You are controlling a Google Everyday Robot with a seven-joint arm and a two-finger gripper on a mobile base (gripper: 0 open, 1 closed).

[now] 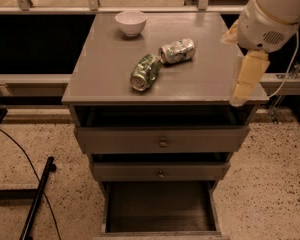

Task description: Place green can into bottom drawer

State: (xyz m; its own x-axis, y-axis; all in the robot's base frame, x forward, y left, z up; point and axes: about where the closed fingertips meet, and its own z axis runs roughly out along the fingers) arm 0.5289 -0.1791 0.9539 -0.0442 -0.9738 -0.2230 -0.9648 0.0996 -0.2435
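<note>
The green can (145, 71) lies on its side near the middle of the grey cabinet's top (105, 59), dented, silver end toward the front. My gripper (242, 88) hangs down from the white arm over the top's right front edge, well to the right of the can and apart from it, holding nothing that I can see. The bottom drawer (160, 206) is pulled open at the foot of the cabinet, and its dark inside holds nothing I can see.
A paler dented can (177, 50) lies just behind and right of the green can. A white bowl (131, 22) stands at the back of the top. Two shallower drawers with knobs (162, 143) stand slightly open. A black stand and cable (37, 199) lie on the floor at left.
</note>
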